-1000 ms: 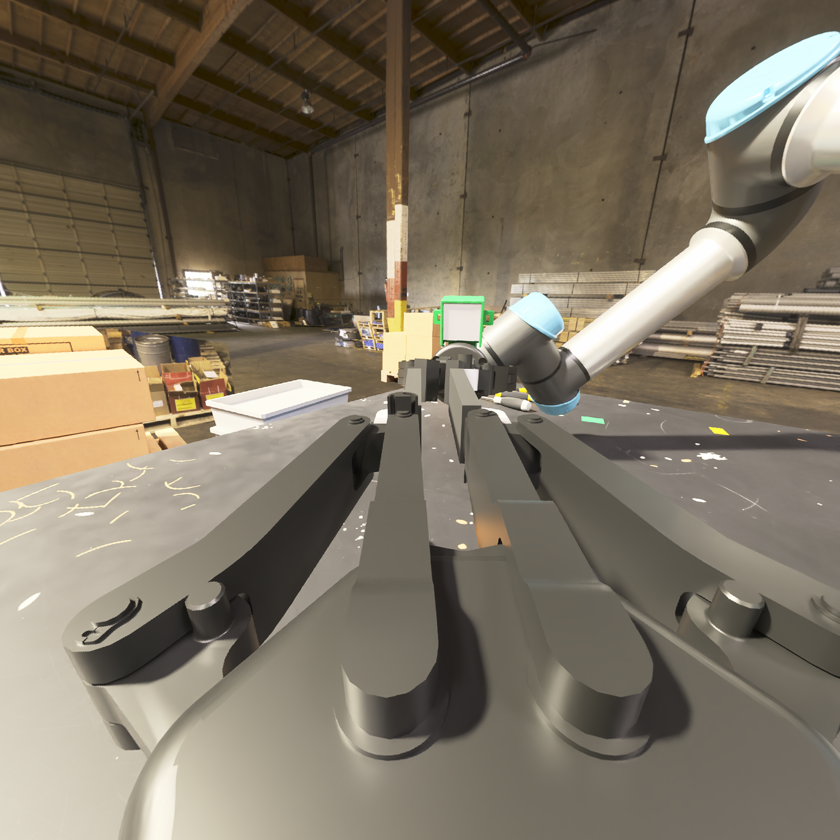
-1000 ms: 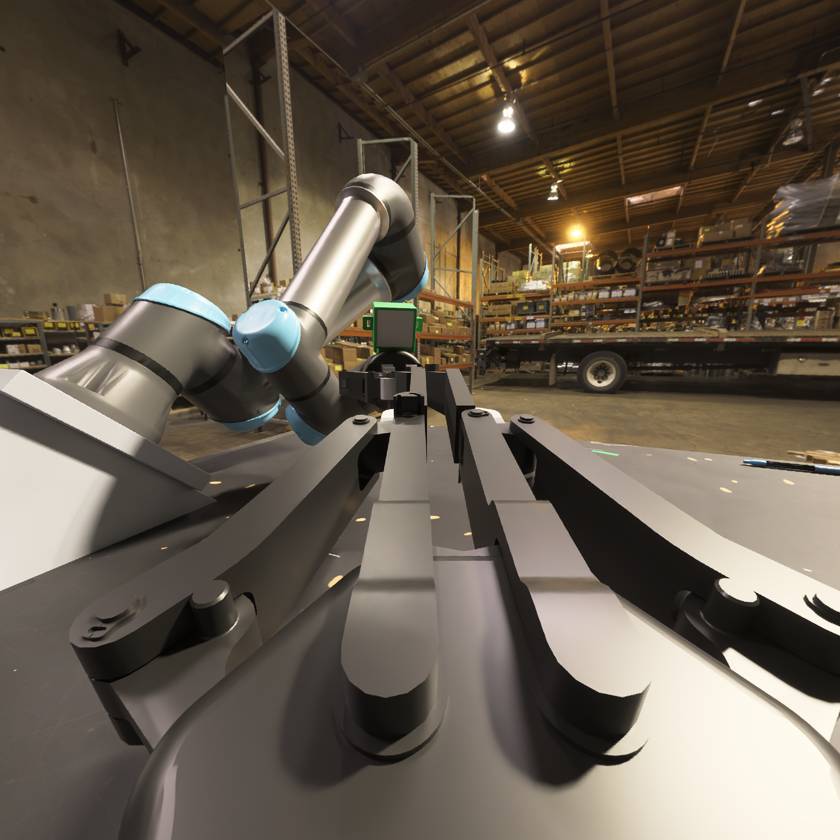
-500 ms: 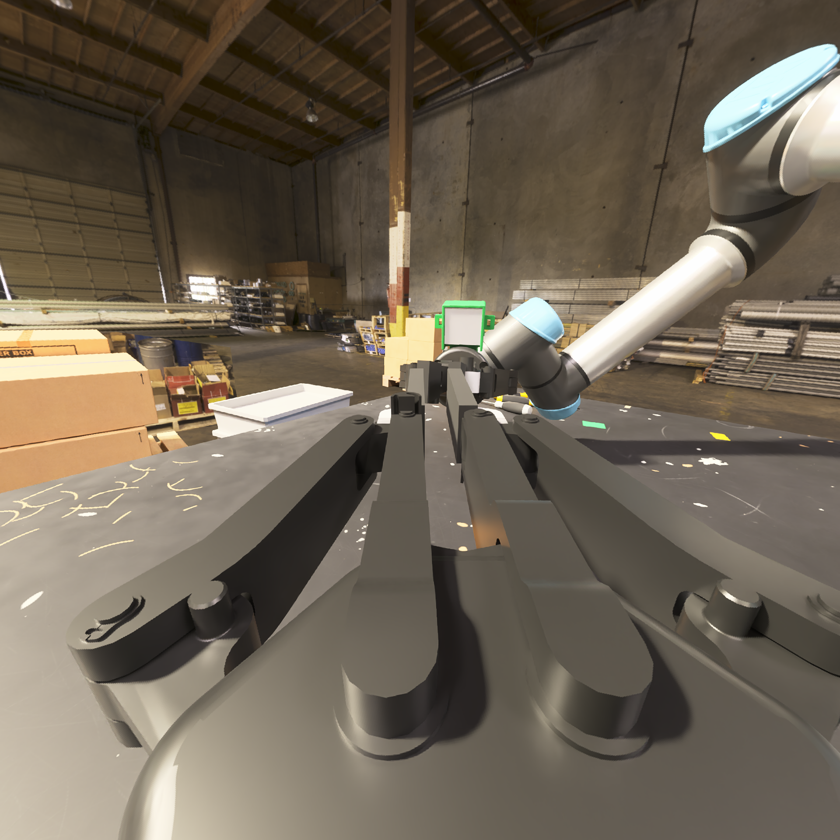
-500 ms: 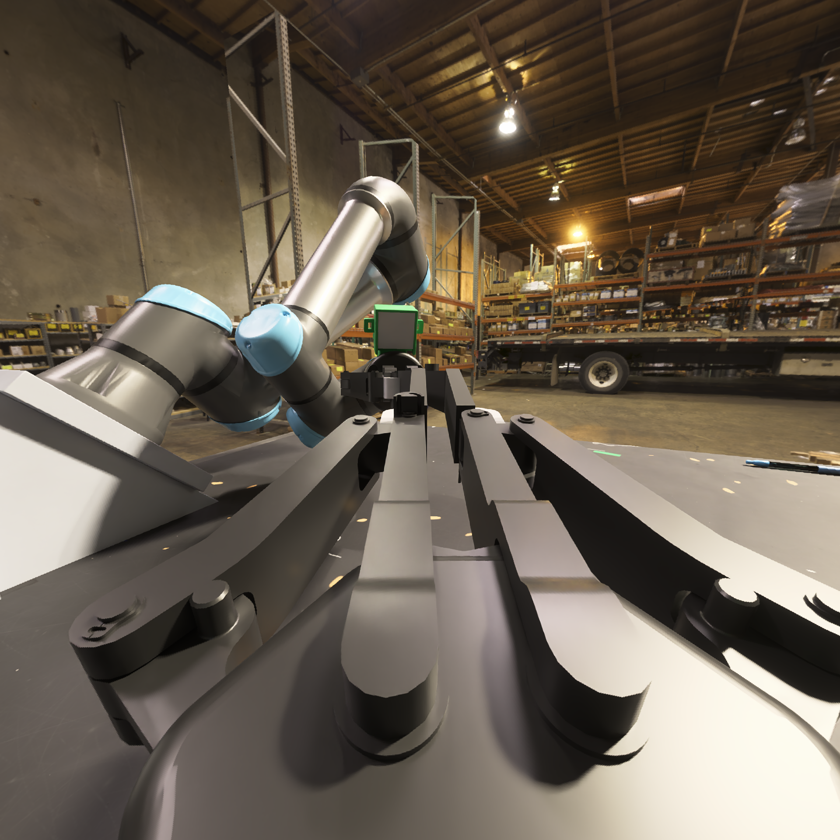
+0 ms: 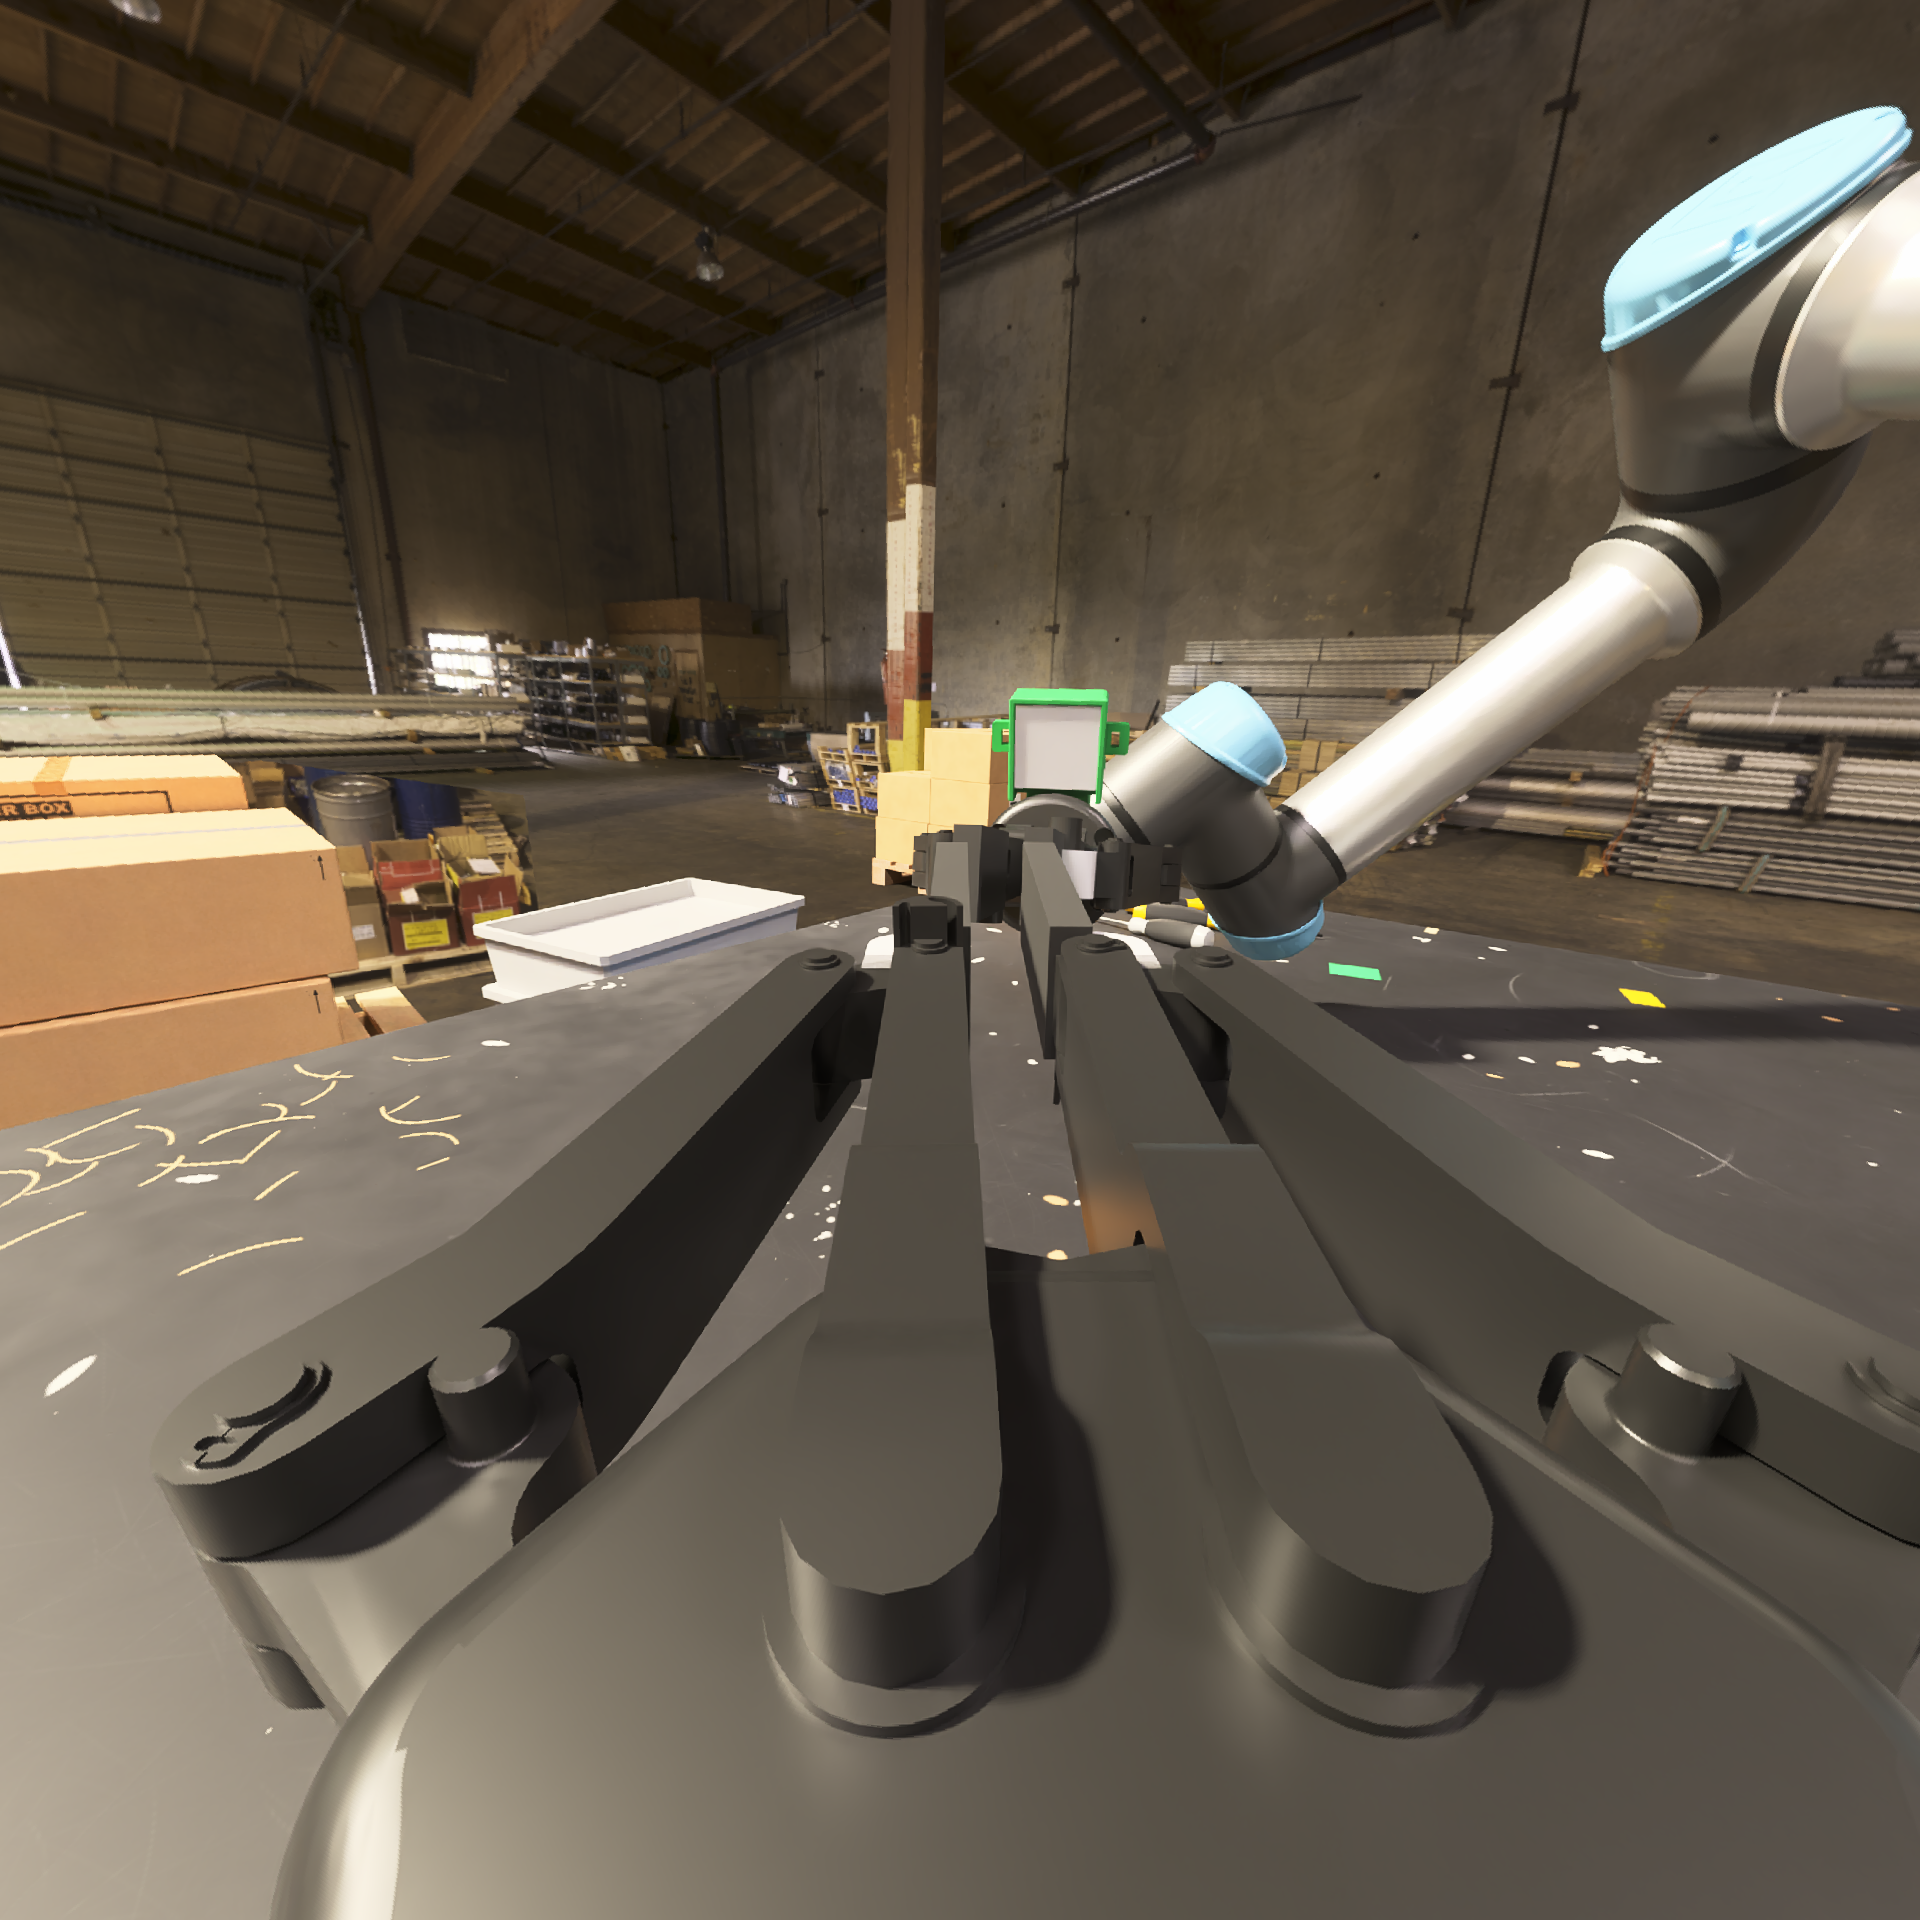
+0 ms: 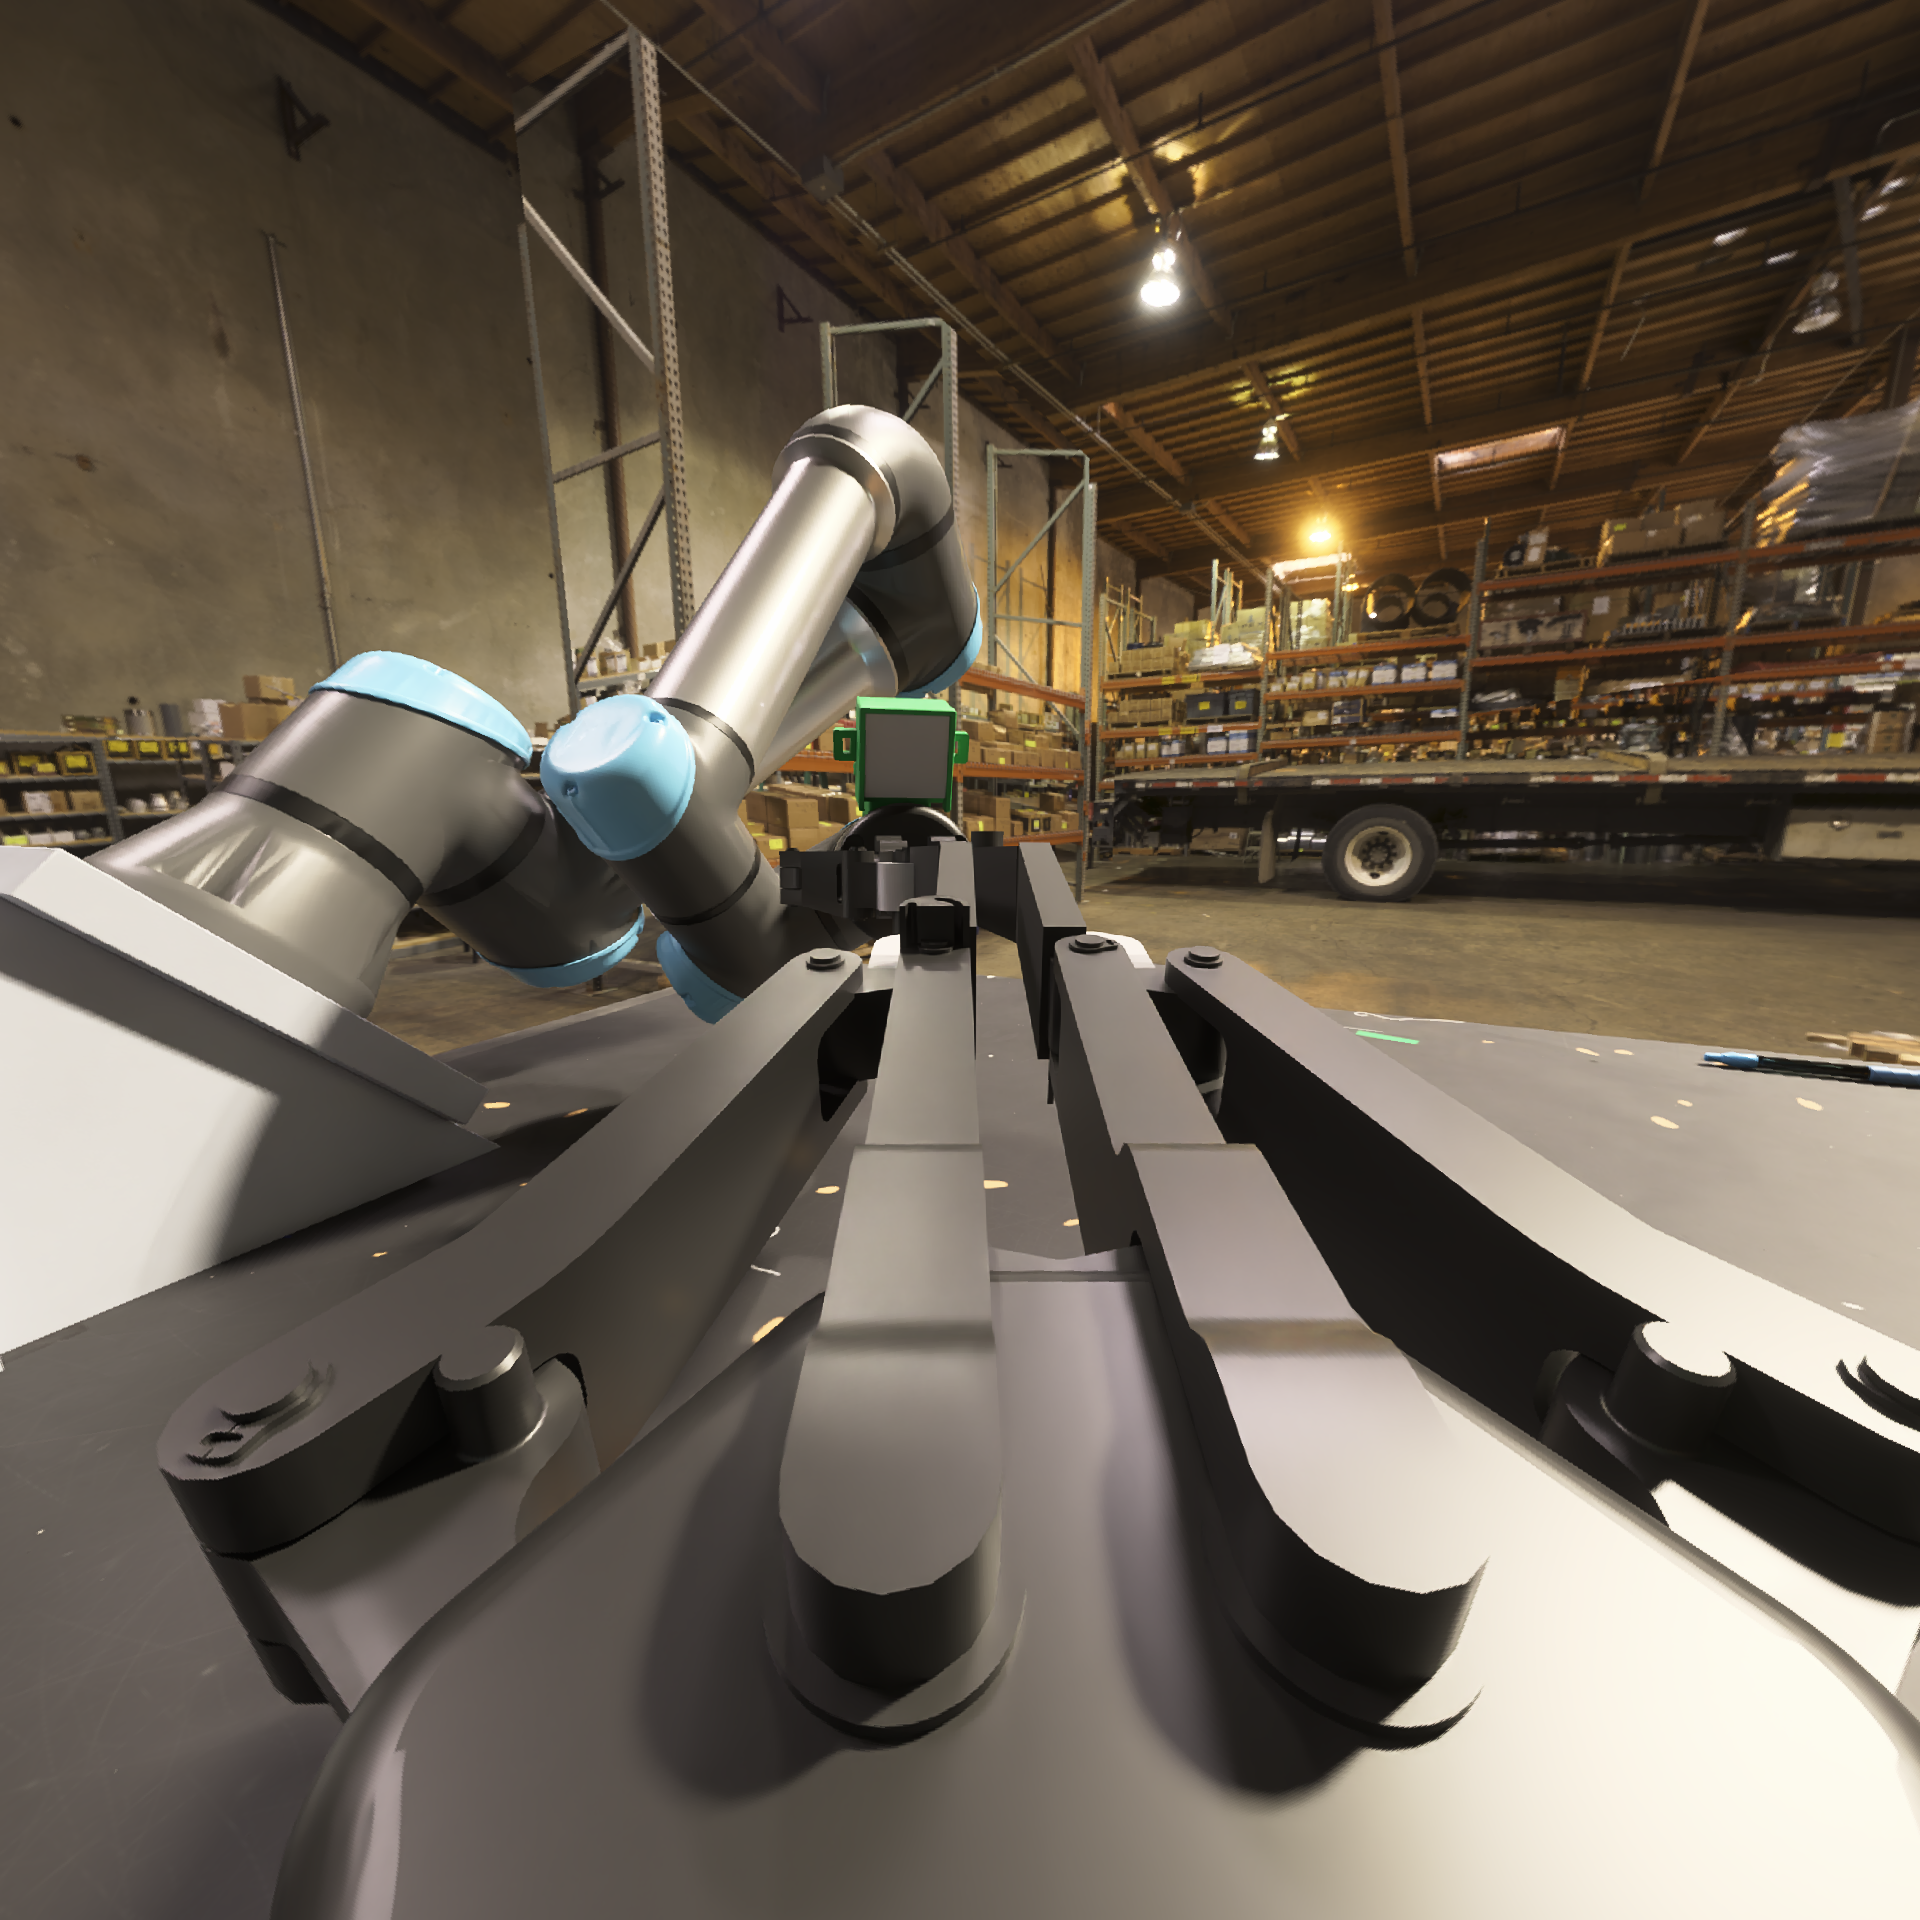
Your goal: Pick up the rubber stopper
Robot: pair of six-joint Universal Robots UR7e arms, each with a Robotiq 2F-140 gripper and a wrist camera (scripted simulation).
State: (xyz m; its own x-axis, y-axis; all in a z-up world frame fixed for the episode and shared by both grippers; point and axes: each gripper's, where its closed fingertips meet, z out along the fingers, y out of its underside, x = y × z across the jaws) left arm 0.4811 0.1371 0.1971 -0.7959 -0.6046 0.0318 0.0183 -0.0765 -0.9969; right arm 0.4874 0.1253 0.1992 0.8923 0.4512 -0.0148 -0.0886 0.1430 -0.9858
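Note:
I cannot pick out the rubber stopper for certain in either view. In the left wrist view an orange-brown sliver (image 5: 1110,1210) shows through the gap under my left gripper's links, and I cannot tell what it is. My left gripper (image 5: 992,914) is low over the dark table (image 5: 312,1195) with its jaws close together and nothing visible between them. My right gripper (image 6: 997,904) stands the same way, shut and empty. The two grippers point at each other, almost tip to tip.
A white tray (image 5: 644,925) sits at the table's far left edge. Small yellow, black and white items (image 5: 1174,920) lie by the right arm (image 5: 1455,727). A blue pen (image 6: 1808,1065) lies at the right. The left arm (image 6: 727,675) and its grey base (image 6: 156,1091) fill the left.
Both views have shifted only slightly. The opposite arm's joints sit a little differently in each view. Both grippers stay shut.

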